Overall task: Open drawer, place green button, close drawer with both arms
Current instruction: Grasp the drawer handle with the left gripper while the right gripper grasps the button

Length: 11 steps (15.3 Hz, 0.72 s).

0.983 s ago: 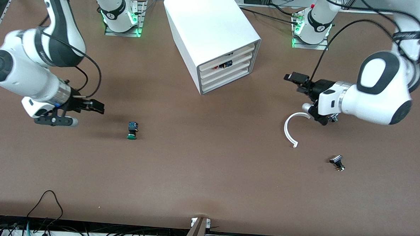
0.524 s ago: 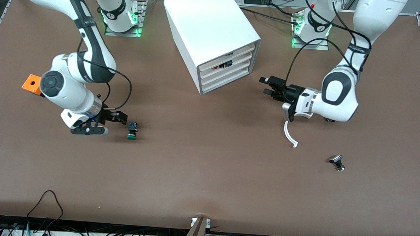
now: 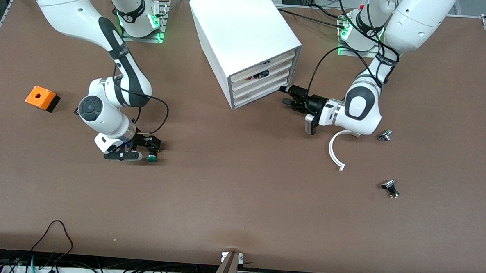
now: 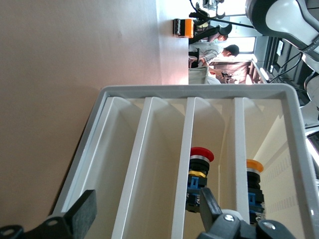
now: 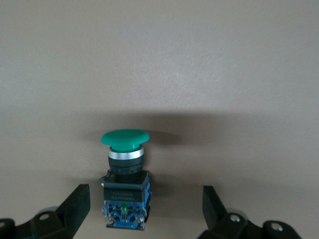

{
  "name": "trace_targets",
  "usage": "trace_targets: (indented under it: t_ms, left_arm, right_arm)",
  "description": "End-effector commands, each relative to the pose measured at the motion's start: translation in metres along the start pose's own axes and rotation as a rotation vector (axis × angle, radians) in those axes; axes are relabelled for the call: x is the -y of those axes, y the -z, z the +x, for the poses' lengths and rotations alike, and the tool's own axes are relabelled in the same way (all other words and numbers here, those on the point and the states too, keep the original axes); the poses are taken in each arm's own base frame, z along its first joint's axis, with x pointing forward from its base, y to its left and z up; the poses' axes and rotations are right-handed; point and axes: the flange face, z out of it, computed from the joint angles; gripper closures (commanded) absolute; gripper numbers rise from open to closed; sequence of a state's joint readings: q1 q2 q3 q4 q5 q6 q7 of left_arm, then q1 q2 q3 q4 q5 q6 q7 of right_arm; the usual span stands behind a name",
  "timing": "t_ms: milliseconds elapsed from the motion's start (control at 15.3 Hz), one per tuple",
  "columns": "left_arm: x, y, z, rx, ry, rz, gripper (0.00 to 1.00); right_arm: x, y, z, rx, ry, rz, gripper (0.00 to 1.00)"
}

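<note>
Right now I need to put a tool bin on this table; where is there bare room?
Bare: the wide strip nearer the camera than the button and white ring piece. Crowded: in front of the cabinet, where the left pincer reaches, and around the right pincer.

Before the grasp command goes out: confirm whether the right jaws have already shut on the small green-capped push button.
No: in the right wrist view the green-capped push button lies on the table with both black fingers standing apart from it.
</note>
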<state>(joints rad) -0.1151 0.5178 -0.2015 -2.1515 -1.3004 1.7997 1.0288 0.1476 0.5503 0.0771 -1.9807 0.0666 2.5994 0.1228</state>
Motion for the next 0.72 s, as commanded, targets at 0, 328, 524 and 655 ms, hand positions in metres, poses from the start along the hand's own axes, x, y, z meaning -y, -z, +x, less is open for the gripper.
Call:
trace_targets:
  t_ms: [0,328,524,655]
  left_arm:
    - [0.022,-0.012,-0.010,-0.020,-0.020,-0.033,0.09]
    - [0.044,-0.036,-0.022,-0.068,-0.055,-0.101,0.17]
    - [0.040,-0.056,-0.032,-0.053,-0.039,-0.133,0.22]
    - [0.043,-0.062,-0.039,-0.045,-0.023,-0.140,0.27]
  right_arm:
    - [0.008,-0.005,-0.003,-0.011,-0.023,0.009,0.00]
    - [0.015,-0.008,-0.004,-0.003,-0.014,0.008,0.19]
    - [0.019,-0.007,-0.004,-0.004,-0.003,0.009,0.50]
    - [0.020,-0.006,-0.004,-0.006,0.000,0.009,0.76]
